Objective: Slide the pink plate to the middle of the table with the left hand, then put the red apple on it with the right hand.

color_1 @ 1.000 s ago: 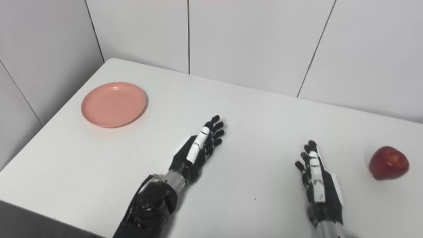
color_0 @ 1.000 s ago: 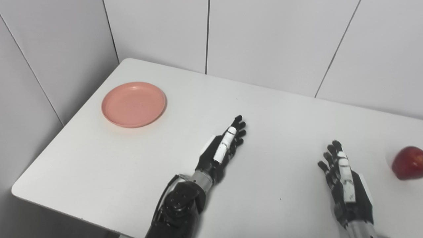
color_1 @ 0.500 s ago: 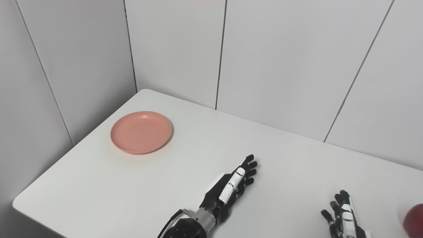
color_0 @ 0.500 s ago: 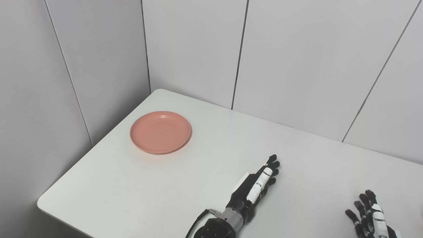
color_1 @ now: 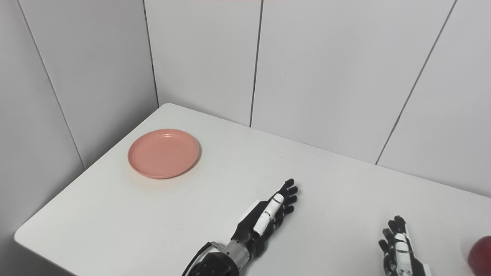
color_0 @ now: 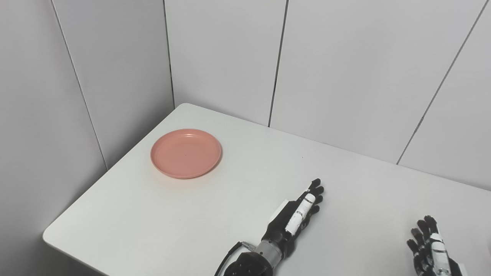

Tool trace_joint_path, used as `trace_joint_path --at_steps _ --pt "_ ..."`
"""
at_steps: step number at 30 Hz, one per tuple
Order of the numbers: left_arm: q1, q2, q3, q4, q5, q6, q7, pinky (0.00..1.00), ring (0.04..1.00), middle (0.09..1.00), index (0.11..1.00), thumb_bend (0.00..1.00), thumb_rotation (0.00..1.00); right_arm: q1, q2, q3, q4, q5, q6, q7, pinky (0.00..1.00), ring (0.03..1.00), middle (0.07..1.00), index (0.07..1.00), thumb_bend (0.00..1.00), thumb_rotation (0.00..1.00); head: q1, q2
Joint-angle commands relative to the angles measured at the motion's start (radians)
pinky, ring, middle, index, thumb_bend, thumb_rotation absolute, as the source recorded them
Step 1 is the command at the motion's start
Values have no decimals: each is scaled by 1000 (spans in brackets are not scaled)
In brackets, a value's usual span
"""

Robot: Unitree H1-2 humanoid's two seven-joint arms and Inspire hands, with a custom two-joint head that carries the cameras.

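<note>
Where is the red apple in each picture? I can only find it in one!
Left eye view: the apple is not in it; it lies past the right edge.
Right eye view: only a slice of the apple peeks in at the right edge, low down, right of the right hand.
Shared landmark: the pink plate, far left on the table in both views.

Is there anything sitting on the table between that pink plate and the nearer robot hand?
Nothing: only bare white table separates the pink plate from the left robot hand. Both eye views show it.
</note>
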Motion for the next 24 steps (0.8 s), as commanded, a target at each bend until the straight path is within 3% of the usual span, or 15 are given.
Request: trace_joint_path --at_steps 1,11,24 --pt "-41 5 1 -40 2 5 -7 1000 999 1000 998 399 1000 -21 4 4 -45 -3 14 -6 1000 1000 1000 1000 15 1000 2 3" --pt "-74 47 19 -121 -20 52 -26 1000 983 996 993 384 1000 -22 15 13 -84 -4 58 -24 1000 1000 1000 1000 0 1000 13 10" --pt "-123 78 64 -226 -11 109 -1 954 933 946 937 396 1000 -21 23 17 -117 -2 97 -32 1000 1000 1000 1000 0 1000 23 17"
